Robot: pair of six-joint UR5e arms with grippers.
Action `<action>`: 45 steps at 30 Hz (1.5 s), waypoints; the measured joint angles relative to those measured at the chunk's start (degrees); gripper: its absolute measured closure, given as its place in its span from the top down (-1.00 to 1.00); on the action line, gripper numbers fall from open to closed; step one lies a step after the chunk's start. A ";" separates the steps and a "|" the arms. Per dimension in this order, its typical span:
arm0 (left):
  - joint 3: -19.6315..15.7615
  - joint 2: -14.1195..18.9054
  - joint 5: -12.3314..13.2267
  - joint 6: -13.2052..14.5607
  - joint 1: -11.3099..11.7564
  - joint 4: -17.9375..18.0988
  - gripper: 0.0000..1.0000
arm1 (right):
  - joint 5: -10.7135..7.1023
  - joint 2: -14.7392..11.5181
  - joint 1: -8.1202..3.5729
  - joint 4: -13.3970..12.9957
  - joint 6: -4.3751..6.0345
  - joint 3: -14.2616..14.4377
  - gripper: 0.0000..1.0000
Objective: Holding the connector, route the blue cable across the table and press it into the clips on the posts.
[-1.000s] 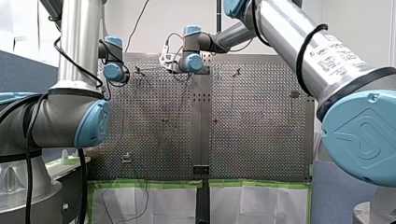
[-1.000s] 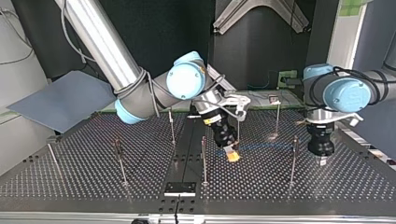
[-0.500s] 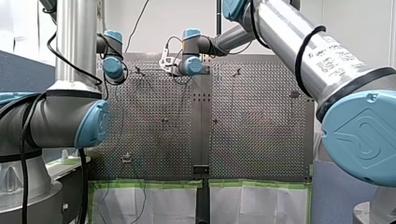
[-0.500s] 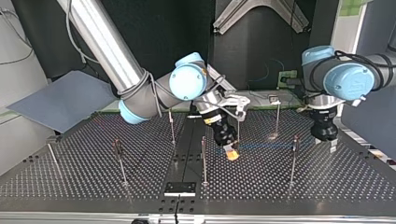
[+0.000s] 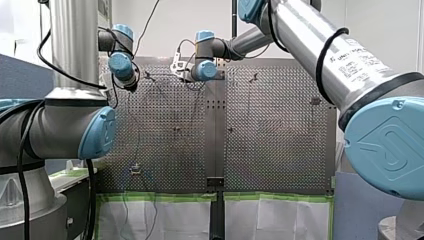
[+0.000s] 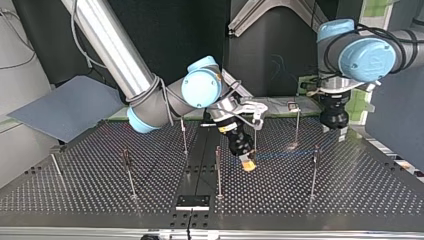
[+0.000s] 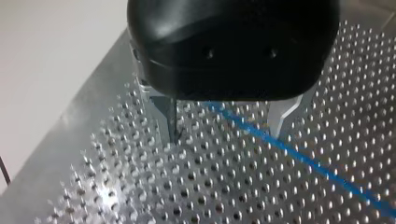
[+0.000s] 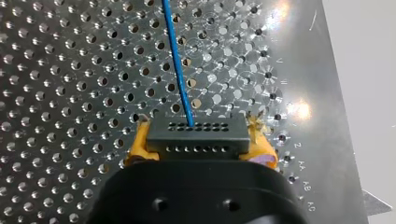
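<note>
My right gripper (image 8: 200, 146) is shut, its yellow pads (image 8: 139, 145) clamping a dark grey connector (image 8: 196, 129). The blue cable (image 8: 178, 70) leaves the connector and runs ahead over the perforated plate. In the top view my right gripper (image 6: 246, 164) is low over the table's middle, and the blue cable (image 6: 282, 155) stretches from it to a post (image 6: 314, 167) at the right. My left gripper (image 7: 226, 135) is open and holds nothing, with the blue cable (image 7: 299, 156) lying on the plate below, between its metal fingers (image 7: 167, 122). From across the table my left gripper (image 6: 336, 127) hangs raised at the upper left.
Several thin posts stand on the perforated table (image 6: 100, 200), among them one (image 6: 218, 170) beside my right gripper, one (image 6: 297, 125) at the back and one (image 6: 128, 172) at the left. A black bracket (image 6: 192, 202) sits at the near edge.
My left gripper has opened and risen, moving back from beside the right-hand post toward the table's far edge. My right gripper has barely moved and keeps the connector.
</note>
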 joint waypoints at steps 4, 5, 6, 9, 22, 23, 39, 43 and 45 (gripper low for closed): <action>-0.10 1.89 0.33 0.73 -0.95 -1.22 1.00 | 0.04 0.00 0.00 0.43 0.00 0.00 -1.00; -0.09 2.50 0.72 1.20 -1.28 -1.33 1.00 | 0.14 0.00 0.00 0.53 0.00 0.00 -1.00; -0.09 2.98 1.07 1.60 -1.53 -1.37 1.00 | 0.26 0.00 0.00 0.59 0.00 0.00 -1.00; -0.06 4.47 2.38 2.99 -2.32 -1.28 1.00 | 0.77 0.00 -0.01 0.68 0.00 0.00 -1.00; 0.76 7.61 7.17 7.37 -5.42 1.18 1.00 | 1.18 -0.01 0.00 0.87 0.00 -0.07 -1.00; 1.03 7.13 7.20 7.81 -5.65 1.23 1.00 | 1.18 -0.02 0.00 0.95 0.00 -0.13 -1.00; 3.67 0.96 6.43 10.26 -7.83 3.68 1.00 | 1.18 -0.05 -0.01 1.46 0.00 -0.95 -1.00; 5.12 -0.93 6.30 9.78 -8.52 5.29 1.00 | 1.20 -0.05 -0.01 1.57 0.00 -1.17 -1.00; 6.04 -1.94 6.17 9.70 -8.79 5.80 1.00 | 1.21 -0.05 -0.01 1.59 0.00 -1.21 -1.00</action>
